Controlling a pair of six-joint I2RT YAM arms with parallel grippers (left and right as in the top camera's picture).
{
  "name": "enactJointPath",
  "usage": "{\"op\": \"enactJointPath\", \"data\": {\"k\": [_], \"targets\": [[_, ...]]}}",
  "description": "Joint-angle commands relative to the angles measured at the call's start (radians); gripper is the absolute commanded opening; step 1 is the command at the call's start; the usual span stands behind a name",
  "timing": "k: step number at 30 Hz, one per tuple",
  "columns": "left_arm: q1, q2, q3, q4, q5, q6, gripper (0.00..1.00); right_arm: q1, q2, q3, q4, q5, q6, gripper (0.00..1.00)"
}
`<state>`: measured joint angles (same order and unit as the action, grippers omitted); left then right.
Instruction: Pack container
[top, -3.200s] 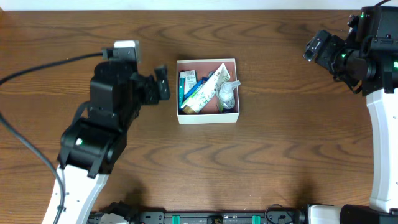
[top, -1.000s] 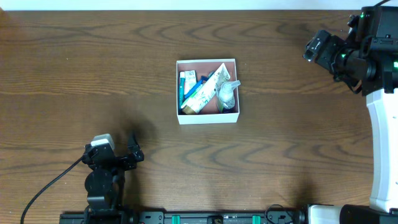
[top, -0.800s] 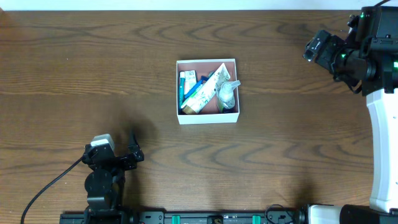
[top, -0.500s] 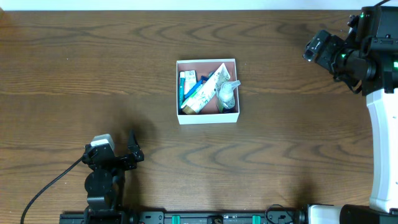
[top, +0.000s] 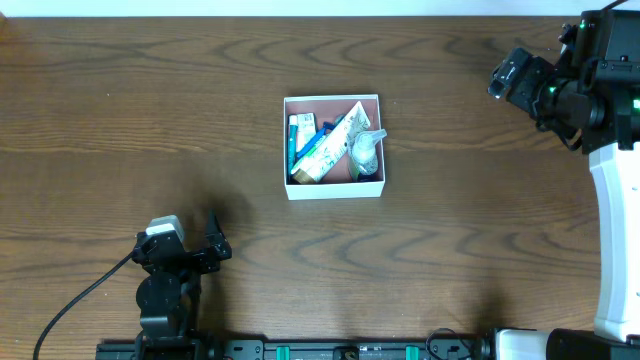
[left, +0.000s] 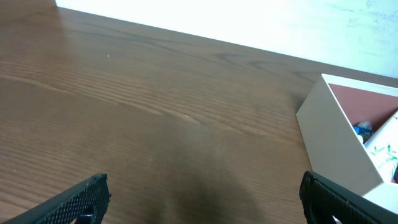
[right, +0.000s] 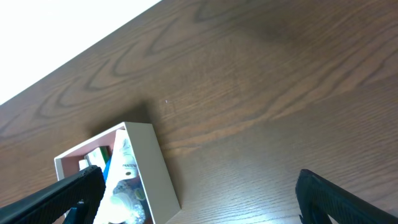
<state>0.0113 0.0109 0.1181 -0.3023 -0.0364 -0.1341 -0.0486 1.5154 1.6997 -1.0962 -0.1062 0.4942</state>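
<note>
The container (top: 332, 191), a shallow white-walled box with a reddish-brown floor, sits mid-table and holds several toiletries: a green-and-white carton (top: 327, 146), a clear bottle (top: 365, 150) and a blue item. It also shows in the left wrist view (left: 336, 146) and in the right wrist view (right: 155, 171). My left gripper (top: 212, 240) is open and empty at the front left, far from the box; its jaws (left: 202, 199) frame bare wood. My right gripper (top: 505, 75) is open and empty at the far right, raised; its jaws (right: 196, 196) are wide apart.
The dark wooden table (top: 450, 250) runs to a white far edge (top: 300, 8). A black cable (top: 80, 295) trails from the left arm at the front left. The right arm's white body (top: 615, 230) stands along the right side.
About three seconds ago the left arm was beside the container's left wall; it has since drawn back to the front left. Over the last second nothing has moved.
</note>
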Motion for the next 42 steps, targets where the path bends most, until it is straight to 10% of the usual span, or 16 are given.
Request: {"op": "enactJointPath", "data": {"k": [1, 12, 23, 42], "targets": [[0.005, -0.005, -0.025, 0.0, 0.003, -0.009, 0.98, -0.004, 0.003, 0.006, 0.0, -0.006, 0.006, 0.99], [0.005, -0.005, -0.025, 0.0, 0.003, -0.009, 0.98, -0.003, -0.008, 0.006, -0.014, 0.072, -0.026, 0.99], [0.005, -0.005, -0.025, 0.0, 0.003, -0.009, 0.98, 0.064, -0.146, -0.045, 0.043, 0.087, -0.607, 0.99], [0.005, -0.005, -0.025, 0.0, 0.003, -0.009, 0.98, 0.062, -0.903, -1.047, 0.547, 0.072, -0.664, 0.99]]}}
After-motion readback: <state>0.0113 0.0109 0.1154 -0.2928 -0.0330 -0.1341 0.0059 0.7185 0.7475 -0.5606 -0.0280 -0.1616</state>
